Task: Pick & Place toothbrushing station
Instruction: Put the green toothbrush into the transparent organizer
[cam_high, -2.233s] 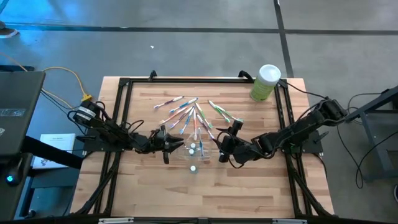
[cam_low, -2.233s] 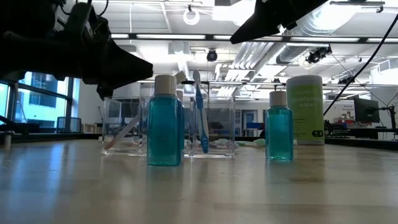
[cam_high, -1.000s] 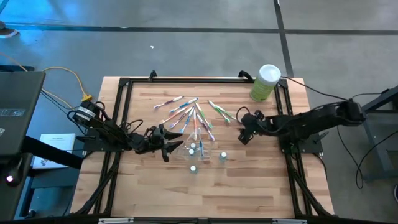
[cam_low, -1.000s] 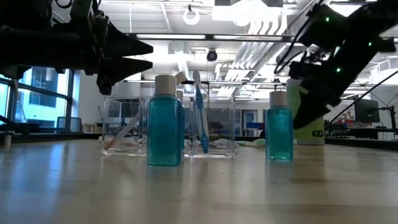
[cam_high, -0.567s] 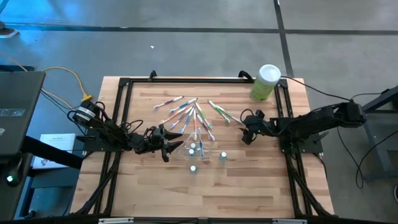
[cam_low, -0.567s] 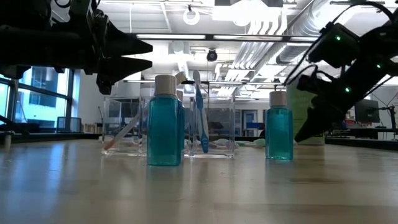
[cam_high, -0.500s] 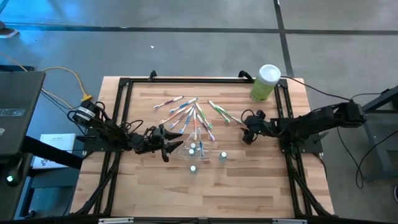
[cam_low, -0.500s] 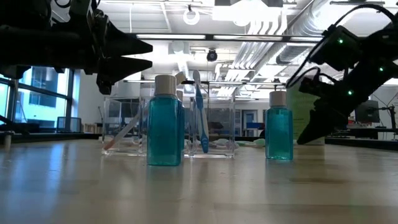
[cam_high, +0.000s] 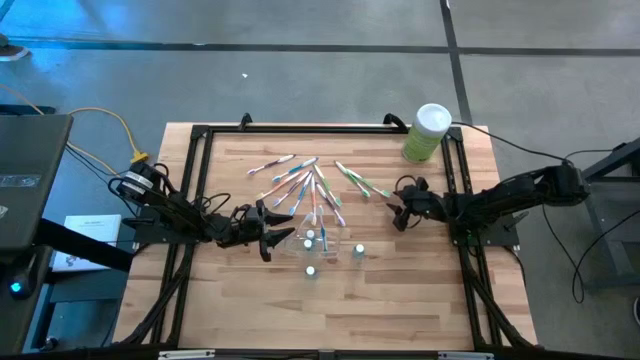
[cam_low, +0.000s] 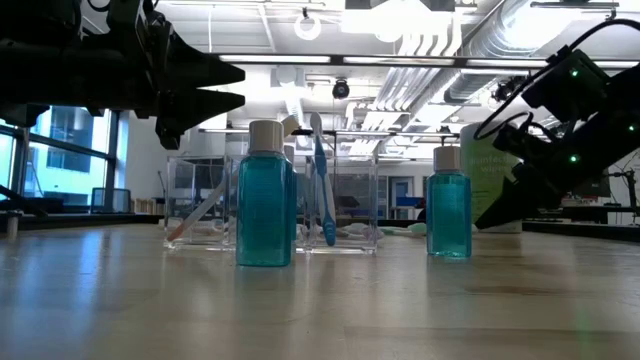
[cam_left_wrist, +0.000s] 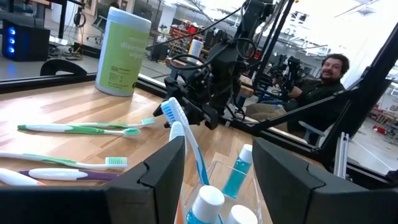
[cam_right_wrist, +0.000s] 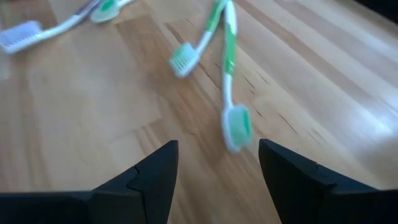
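Clear plastic formed the small holder, which stood on the wooden table directly ahead of the left gripper, whose two dark fingers were spread apart with nothing between them; in the left wrist view a blue toothbrush rose upright from the holder in the gap between those fingers. Four small white-capped bottles of blue liquid stood in and about the holder, the nearest bottle in front of it in the low view and another bottle off to the side, apart from it. Beyond the left fingertips a fan of pastel toothbrushes lay flat on the table. The right gripper hung just above the table surface, well clear of the holder, its fingers likewise spread and empty; a pair of green toothbrushes lay crossed on the wood just ahead of those fingertips, untouched. A tall green canister with a white lid stood at the table's far corner, behind the right gripper. A seated person was visible in the room beyond the table.
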